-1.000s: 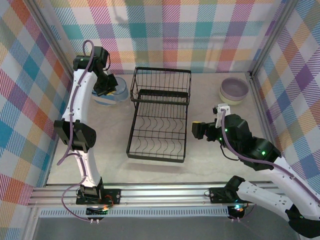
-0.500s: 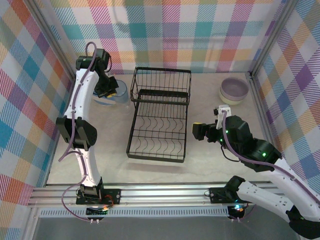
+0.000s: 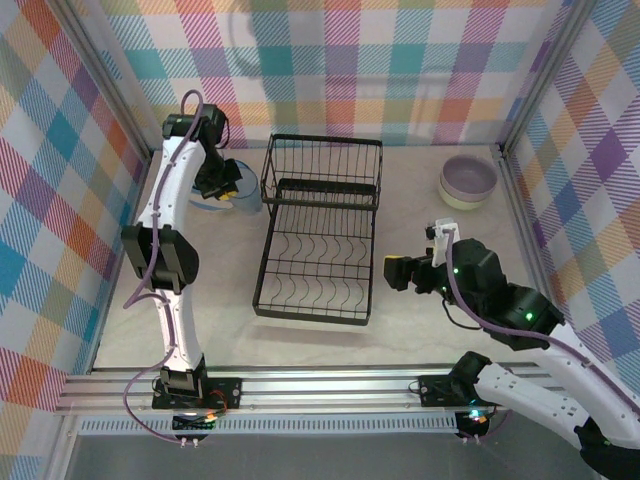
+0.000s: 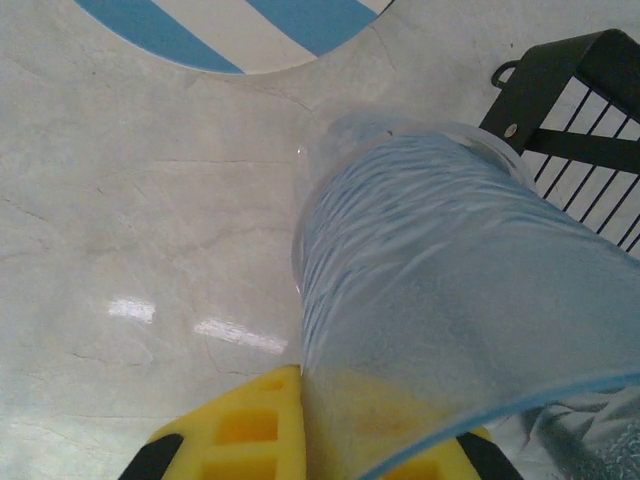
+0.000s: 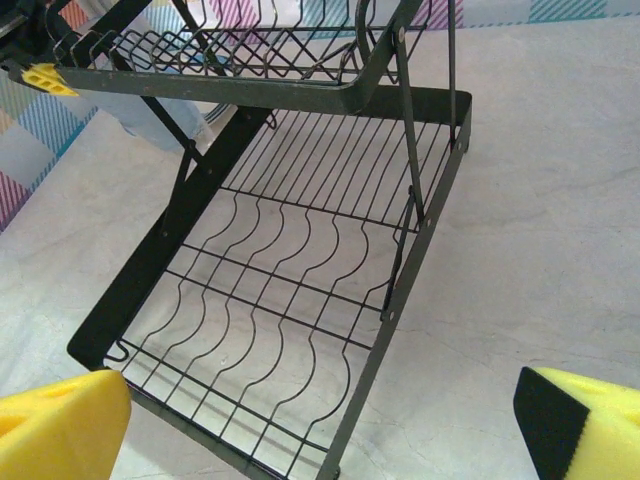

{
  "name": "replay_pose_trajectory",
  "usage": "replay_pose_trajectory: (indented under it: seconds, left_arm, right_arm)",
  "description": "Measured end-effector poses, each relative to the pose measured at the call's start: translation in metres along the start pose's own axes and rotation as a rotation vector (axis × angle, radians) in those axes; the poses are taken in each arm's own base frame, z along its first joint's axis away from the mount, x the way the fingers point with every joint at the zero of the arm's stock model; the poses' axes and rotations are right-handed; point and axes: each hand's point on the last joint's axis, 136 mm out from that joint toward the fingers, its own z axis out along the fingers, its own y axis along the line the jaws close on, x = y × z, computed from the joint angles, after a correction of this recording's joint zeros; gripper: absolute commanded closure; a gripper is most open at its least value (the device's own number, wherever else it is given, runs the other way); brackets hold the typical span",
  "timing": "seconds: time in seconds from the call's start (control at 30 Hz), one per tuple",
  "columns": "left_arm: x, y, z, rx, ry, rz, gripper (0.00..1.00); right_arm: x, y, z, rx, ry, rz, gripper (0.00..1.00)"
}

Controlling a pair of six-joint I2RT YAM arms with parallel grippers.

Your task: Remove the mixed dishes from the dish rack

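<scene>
Left gripper (image 3: 222,184) is shut tight around the see-through grey-blue tumbler (image 4: 450,290). The tumbler is between the round blue-and-white striped plate (image 4: 250,20) and the back left corner of the black wire dish rack (image 3: 318,240), close to both. Right gripper (image 3: 398,272) is wide open and holds nothing. It is just beside the rack's right edge, with bare pale counter (image 3: 420,210) behind it.

Left fingers (image 3: 226,190) hold the tumbler (image 3: 247,190) just beside the black dish rack (image 3: 318,245)
</scene>
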Motion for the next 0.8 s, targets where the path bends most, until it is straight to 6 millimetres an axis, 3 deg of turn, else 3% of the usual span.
replay_pose_trajectory:
  seconds: [0.2,0.4,0.53,0.57,0.6,0.73,0.8]
  left_arm:
    - [0.000,-0.002,0.007,0.006,0.015,-0.002,0.85]
    - [-0.009,-0.010,-0.007,0.041,-0.031,-0.005,0.67]
    - [-0.011,-0.012,-0.012,0.053,-0.045,-0.002,0.34]
    - [-0.012,-0.012,-0.012,0.054,-0.048,-0.003,0.23]
    - [-0.012,-0.012,-0.013,0.056,-0.051,-0.002,0.01]
    - [-0.017,-0.016,-0.024,0.082,-0.095,-0.006,0.00]
    - [-0.020,-0.019,-0.039,0.108,-0.139,-0.003,0.00]
  right_arm:
    - [0.004,-0.002,-0.002,-0.003,-0.001,0.001,0.01]
    - [0.004,-0.002,-0.002,-0.003,-0.001,0.001,0.01]
    - [0.004,-0.002,-0.001,-0.002,-0.001,0.001,0.01]
    - [0.005,-0.002,-0.001,-0.002,0.000,0.001,0.01]
    - [0.005,-0.002,-0.001,-0.002,0.000,0.001,0.01]
    - [0.005,-0.002,-0.001,-0.002,0.000,0.001,0.01]
    - [0.004,-0.002,-0.001,-0.002,-0.001,0.001,0.01]
